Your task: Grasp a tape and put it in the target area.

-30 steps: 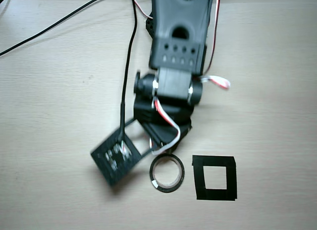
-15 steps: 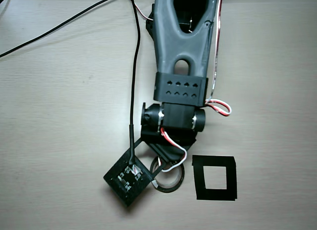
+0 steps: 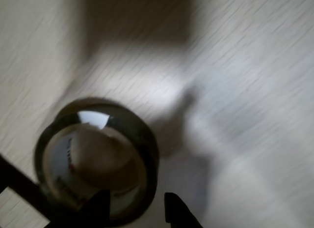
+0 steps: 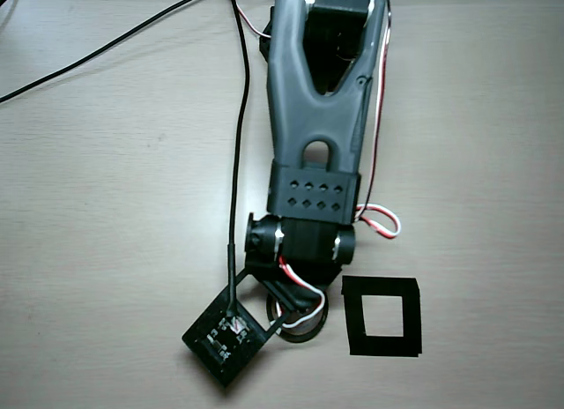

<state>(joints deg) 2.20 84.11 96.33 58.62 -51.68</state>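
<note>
One tape (image 3: pixel 95 161), one target area (image 4: pixel 382 316), one arm (image 4: pixel 322 100) and one gripper (image 3: pixel 137 208) are counted on a wood-grain table (image 4: pixel 106 206). In the wrist view the tape lies flat at lower left, blurred, with a bright glare spot on its upper rim; two dark fingertips (image 3: pixel 179 213) enter from the bottom edge, one overlapping the tape's lower rim and the other just outside it to the right, so the wall of the roll stands between them. The jaws are seen apart around that wall; whether they press on it cannot be told. A dark bar crossing the lower left corner is cut off by the frame. In the overhead view the tape (image 4: pixel 304 328) is mostly hidden under the arm's wrist and white wires, only a dark arc showing just left of the target area and apart from it. The target area lies uncovered, its centre bare, with free table to its right and above it. A black camera plate (image 4: pixel 227 336) sits left of the tape, close to the view's bottom edge. A black cable (image 4: pixel 240 145) runs up from the plate to the top edge.
</note>
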